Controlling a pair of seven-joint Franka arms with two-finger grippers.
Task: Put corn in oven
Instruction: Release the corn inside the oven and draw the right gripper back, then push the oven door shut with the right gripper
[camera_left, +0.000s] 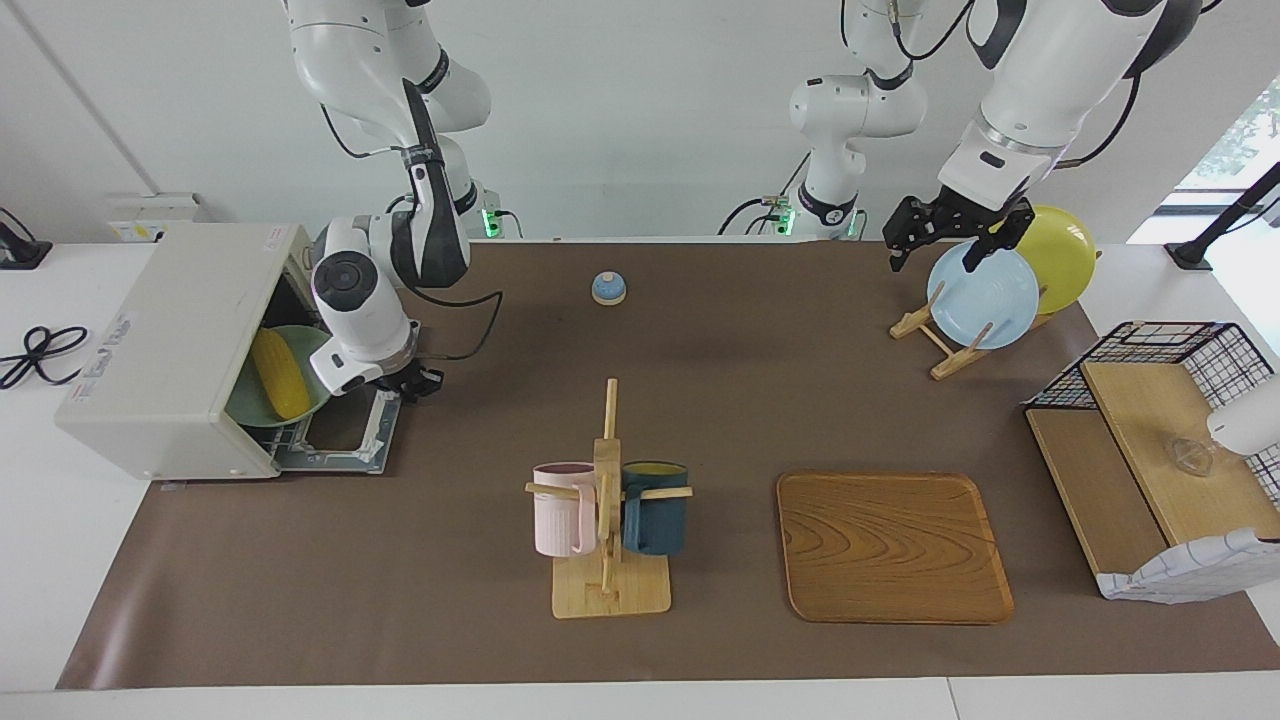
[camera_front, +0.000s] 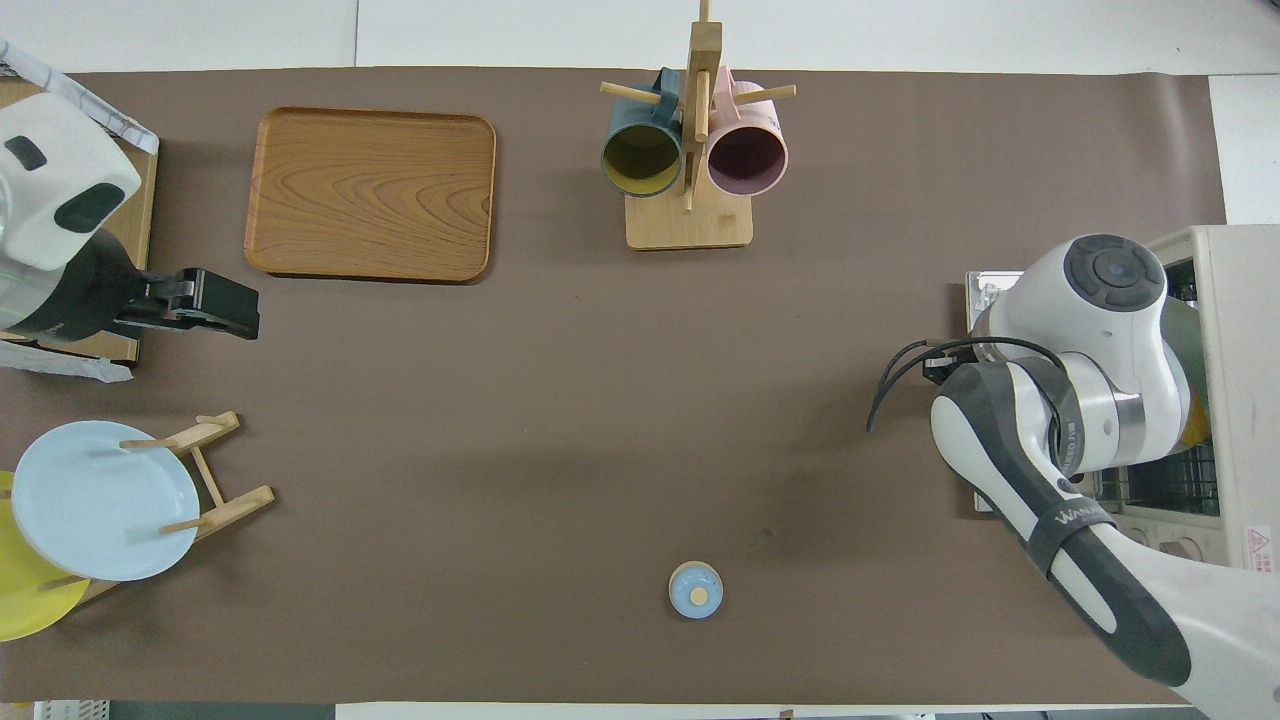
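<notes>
The corn (camera_left: 280, 373) lies on a green plate (camera_left: 245, 405) inside the oven (camera_left: 175, 345) at the table's right-arm end, its long axis running across the oven's opening. The right claw (camera_left: 412, 384), closer by far, sits shut and empty over the lowered door (camera_left: 345, 432), just outside the corn. The left claw (camera_left: 955, 240) waits open above bare table between 2 racked plates and the wooden tray. Counted: 1 corn, 1 oven, 2 mugs.

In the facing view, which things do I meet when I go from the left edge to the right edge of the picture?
oven → corn → right pincer → pink mug → dark blue mug → wooden tray → wire basket
</notes>
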